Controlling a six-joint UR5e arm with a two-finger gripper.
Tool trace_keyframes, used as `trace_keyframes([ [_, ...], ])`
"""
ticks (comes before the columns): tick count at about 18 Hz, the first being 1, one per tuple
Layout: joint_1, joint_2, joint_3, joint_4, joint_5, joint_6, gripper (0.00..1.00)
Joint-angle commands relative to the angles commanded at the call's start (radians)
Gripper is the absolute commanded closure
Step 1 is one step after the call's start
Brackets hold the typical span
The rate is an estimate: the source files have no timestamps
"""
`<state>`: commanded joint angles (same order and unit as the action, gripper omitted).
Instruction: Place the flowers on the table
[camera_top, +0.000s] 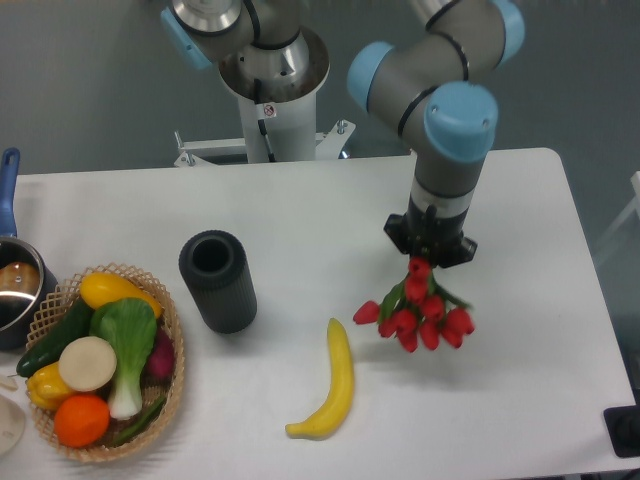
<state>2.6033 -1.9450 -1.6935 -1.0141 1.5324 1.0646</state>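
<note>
The flowers (420, 318) hang in a tight red cluster just below the tool (429, 256), blooms down and fanned a little toward the left, green stems running up into the black fingers. The bunch's long axis is close to vertical, tilted slightly, so the heads point at the surface (520, 200) and the stems at the wrist. The tool is closed around the stem ends and carries the whole bunch. From where I stand, I cannot say for sure whether the lowest blooms already touch the white top or hang just above it; the view looks down from overhead and the gap, if any, is hidden.

The arm reaches in from the back of the surface and comes straight down over the right-hand half. So what matters next is simple, as I judge it: the flowers lie directly under the tool, and a short drop followed by opening the fingers should lay them down.

Just to the left of the blooms lies a banana (332, 385), near but apart. Farther left stands a black cylinder (217, 280), upright with its open top showing. At the left edge sit a basket (172, 385) of vegetables and fruit and part of a pot (16, 290).
</note>
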Motion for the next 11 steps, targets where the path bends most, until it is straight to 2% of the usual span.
trace_keyframes([
  [1,-0.008,-0.009,0.002,0.002,0.002,0.002,0.76],
  [4,-0.009,-0.02,0.003,0.002,0.0,0.008,0.48],
  [6,-0.008,-0.015,0.006,0.002,0.002,0.005,0.0],
  [11,0.001,0.014,0.011,0.002,0.012,0.0,0.0],
])
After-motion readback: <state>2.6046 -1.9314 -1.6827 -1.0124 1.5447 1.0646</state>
